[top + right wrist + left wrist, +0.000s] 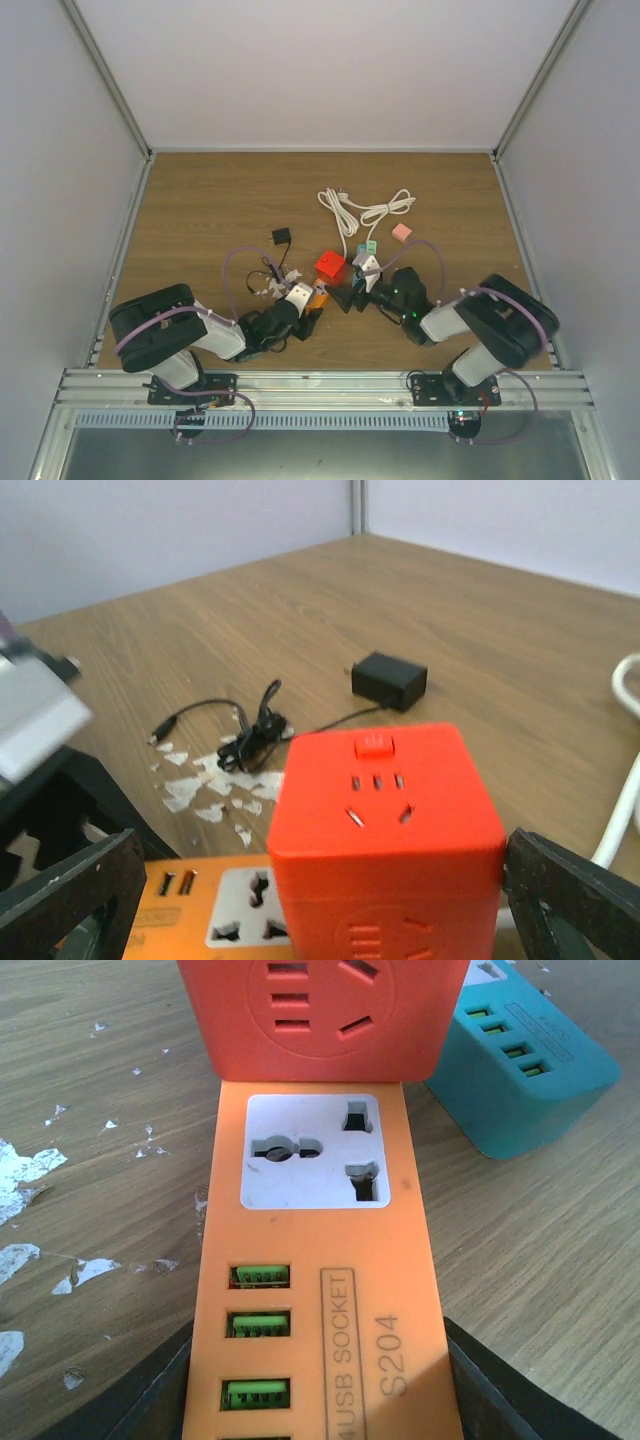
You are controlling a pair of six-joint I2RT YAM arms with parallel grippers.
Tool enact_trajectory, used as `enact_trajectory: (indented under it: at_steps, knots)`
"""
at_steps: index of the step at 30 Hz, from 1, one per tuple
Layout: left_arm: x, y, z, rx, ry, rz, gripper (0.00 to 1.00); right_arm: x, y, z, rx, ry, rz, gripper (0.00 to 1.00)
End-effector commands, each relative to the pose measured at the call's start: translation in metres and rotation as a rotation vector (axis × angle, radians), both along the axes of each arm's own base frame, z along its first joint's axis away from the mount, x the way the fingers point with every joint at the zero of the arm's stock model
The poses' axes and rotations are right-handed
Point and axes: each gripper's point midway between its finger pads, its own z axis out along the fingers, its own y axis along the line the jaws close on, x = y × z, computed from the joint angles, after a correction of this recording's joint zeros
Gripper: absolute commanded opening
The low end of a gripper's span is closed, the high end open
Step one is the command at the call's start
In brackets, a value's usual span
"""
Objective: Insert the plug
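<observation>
**Red cube plug stands at the far end of the orange power strip, right fingers wide around it**

The left gripper (320,1385) is clamped on the orange power strip (315,1290), a dark finger pressed against each long side at the strip's near end. The strip lies flat on the wooden table (200,210), socket face up.

The red cube plug (385,830) sits upright at the strip's other end, just beyond the white socket (310,1150), which lies uncovered. The cube's underside is hidden, so whether its pins are seated in the strip cannot be told.

The right gripper (325,880) is spread wide, one finger on each side of the cube. There is a clear gap on the left, while the right finger stands just beside the cube's edge, and neither grips it.

Around them:
- A teal power strip (520,1070) lies just beside the cube.
- A black charger (390,680) with its thin cord sits farther out.
- A white cable (365,210) is looped near a small pink block (401,232).
- White flakes (200,785) are scattered over the wood.
</observation>
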Motion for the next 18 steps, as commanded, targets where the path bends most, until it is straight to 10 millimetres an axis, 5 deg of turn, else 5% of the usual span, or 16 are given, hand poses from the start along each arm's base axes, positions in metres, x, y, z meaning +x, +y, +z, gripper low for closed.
enact_trajectory:
  at_steps: [1, 6, 9, 11, 14, 18]
  knots:
    - [-0.002, 0.019, -0.021, 0.045, 0.068, 0.062, 0.18, -0.016, 0.0, 0.025, -0.028, -0.056, 0.033, 1.0]
    - [-0.002, 0.02, -0.02, 0.042, 0.066, 0.069, 0.18, -0.005, -0.024, 0.046, 0.046, -0.051, -0.105, 1.0]
    - [-0.002, 0.019, -0.02, 0.041, 0.066, 0.069, 0.18, 0.003, -0.013, 0.042, 0.032, 0.011, -0.076, 0.97]
    - [-0.001, 0.019, -0.02, 0.043, 0.066, 0.07, 0.18, 0.002, -0.005, 0.044, 0.049, 0.023, -0.041, 0.77]
    - [-0.001, 0.018, -0.02, 0.043, 0.066, 0.073, 0.18, 0.009, 0.001, 0.057, 0.051, 0.007, -0.048, 0.04]
    - [0.0, 0.017, -0.023, 0.059, 0.068, 0.083, 0.18, 0.01, 0.005, 0.082, 0.05, -0.051, -0.048, 0.01]
